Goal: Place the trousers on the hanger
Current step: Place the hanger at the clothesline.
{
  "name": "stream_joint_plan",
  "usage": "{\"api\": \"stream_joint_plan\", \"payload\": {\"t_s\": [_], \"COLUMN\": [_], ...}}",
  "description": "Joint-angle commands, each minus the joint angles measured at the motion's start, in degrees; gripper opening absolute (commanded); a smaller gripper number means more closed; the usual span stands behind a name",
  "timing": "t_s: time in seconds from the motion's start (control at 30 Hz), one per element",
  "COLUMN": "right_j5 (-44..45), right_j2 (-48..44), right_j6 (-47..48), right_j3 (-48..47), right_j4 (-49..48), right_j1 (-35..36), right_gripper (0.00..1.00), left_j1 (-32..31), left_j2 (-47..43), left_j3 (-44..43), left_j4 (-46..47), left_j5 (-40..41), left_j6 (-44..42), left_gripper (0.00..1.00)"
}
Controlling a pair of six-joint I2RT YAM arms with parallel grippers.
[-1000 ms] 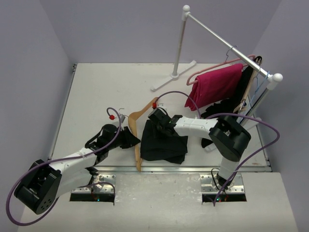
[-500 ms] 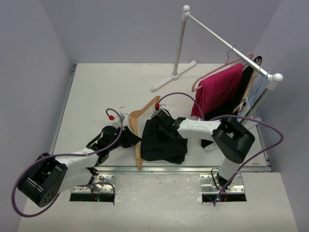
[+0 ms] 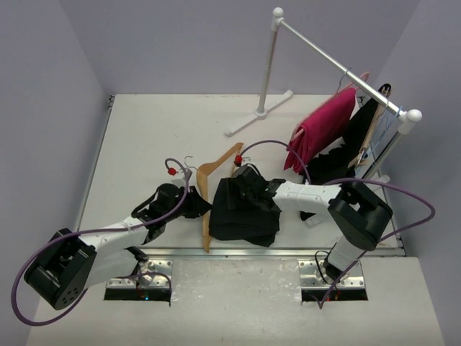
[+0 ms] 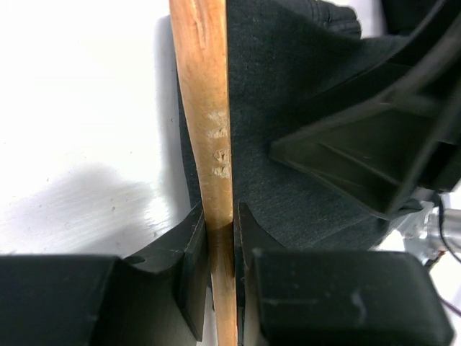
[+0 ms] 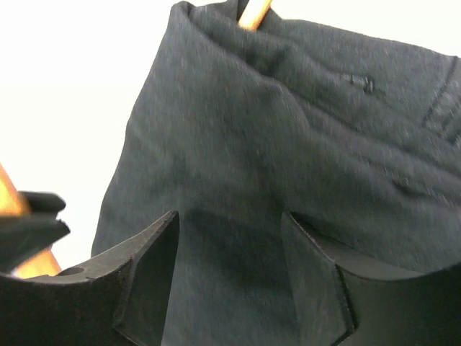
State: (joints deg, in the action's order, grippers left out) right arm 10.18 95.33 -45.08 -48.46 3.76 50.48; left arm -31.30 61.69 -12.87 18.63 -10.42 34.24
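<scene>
The tan wooden hanger (image 3: 205, 232) lies flat on the table, its hook by the left arm. My left gripper (image 3: 196, 207) is shut on its wooden bar (image 4: 209, 108), one pad on each side (image 4: 221, 223). The black trousers (image 3: 245, 215) lie folded just right of that bar and cover part of the hanger; a wooden tip (image 5: 253, 14) pokes out past the fabric's far edge. My right gripper (image 3: 239, 196) hovers low over the trousers (image 5: 288, 130), open (image 5: 229, 238), the cloth lying flat between its fingers, not pinched.
A white clothes rack (image 3: 266, 65) with a silver rail stands at the back right. A magenta garment (image 3: 322, 133) on a pink hanger and another black garment (image 3: 346, 155) hang from it, close behind the right arm. Both arms' purple cables loop over the table.
The right gripper has opened, letting go of the trousers' fabric, and its arm shifted slightly right. The magenta garment has swung on the rail. The left gripper keeps its hold on the hanger.
</scene>
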Motion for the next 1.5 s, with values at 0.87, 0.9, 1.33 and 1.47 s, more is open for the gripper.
{"api": "stream_joint_plan", "payload": {"t_s": [0.87,0.9,1.33,1.47], "right_j5": [16.52,16.85,22.08,23.06], "right_j2": [-48.79,-49.08,-55.11,-57.60], "right_j6": [4.73,4.83,5.27,5.40], "right_j3": [15.46,15.36,11.02,10.61], "right_j4": [26.47,26.59,35.27,36.88], "right_j1": [0.46,0.39,0.33,0.36], "right_gripper": [0.82,0.82,0.81,0.81], "left_j1": [-2.79,-3.05,-6.23,-6.64], "left_j2": [-3.49,-2.31,7.59,9.48], "left_j3": [-37.72,-39.35,-61.45,-65.72], "left_j4": [-28.34,-30.15,-39.54,-39.26], "left_j5": [-0.26,-1.02,1.72,1.95], "left_j6": [-15.72,-16.84,-27.03,-28.03], "left_gripper": [0.00,0.00,0.00,0.00]}}
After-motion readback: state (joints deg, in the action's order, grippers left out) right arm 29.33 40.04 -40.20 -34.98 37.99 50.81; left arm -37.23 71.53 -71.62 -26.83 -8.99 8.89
